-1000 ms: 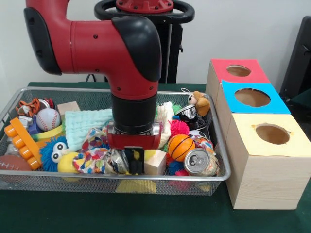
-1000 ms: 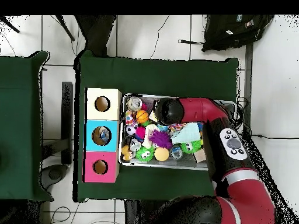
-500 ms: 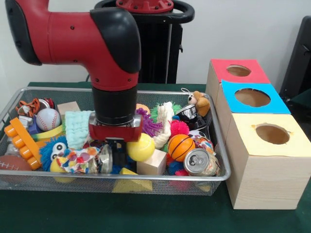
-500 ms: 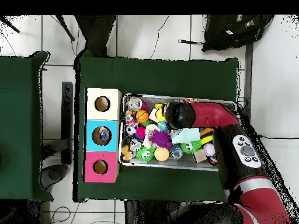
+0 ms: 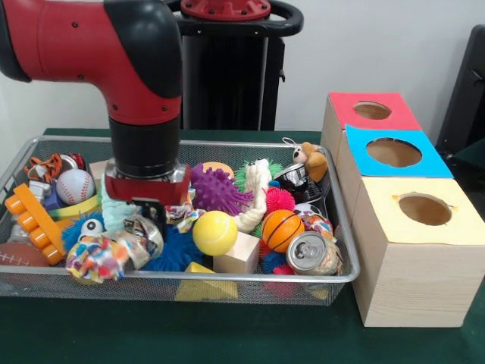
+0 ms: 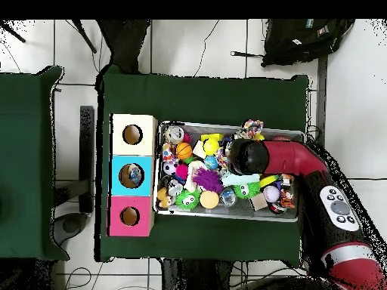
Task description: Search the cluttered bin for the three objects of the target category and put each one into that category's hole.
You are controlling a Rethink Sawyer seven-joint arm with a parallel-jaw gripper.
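While my pincer (image 5: 150, 214) sits low in the left half of the wire bin (image 5: 345, 227), its tips are buried among a crumpled foil wrapper (image 5: 144, 231) and a blue spiky toy (image 5: 170, 254), and I cannot tell how far it is open or whether it has hold of anything. The target category is not marked anywhere I can see, so the three wanted objects cannot be singled out; whatever they are, they lie somewhere in this clutter, while the holes stand at the right of the frame in the red box (image 5: 370, 111), blue box (image 5: 392, 152) and yellow box (image 5: 421, 208). Risks noted, as judgement only. First, a lift from here may drag up the wrapper or the patterned cloth ball (image 5: 97, 258) lying just beside the tips, since soft items snag readily. Second, the yellow ball (image 5: 215, 232) rests on a wooden block (image 5: 239, 254) and could roll if the pile is disturbed, as could the small basketball (image 5: 282, 230) and the drink can (image 5: 312, 252) near the bin's front right corner. Third, the foil wrapper hides the contact area in the front view, and the overhead view shows only my arm (image 6: 295, 162) across the bin's right part, so a wrong grasp could pass unnoticed. Fourth, pressing deeper could catch the mesh floor.
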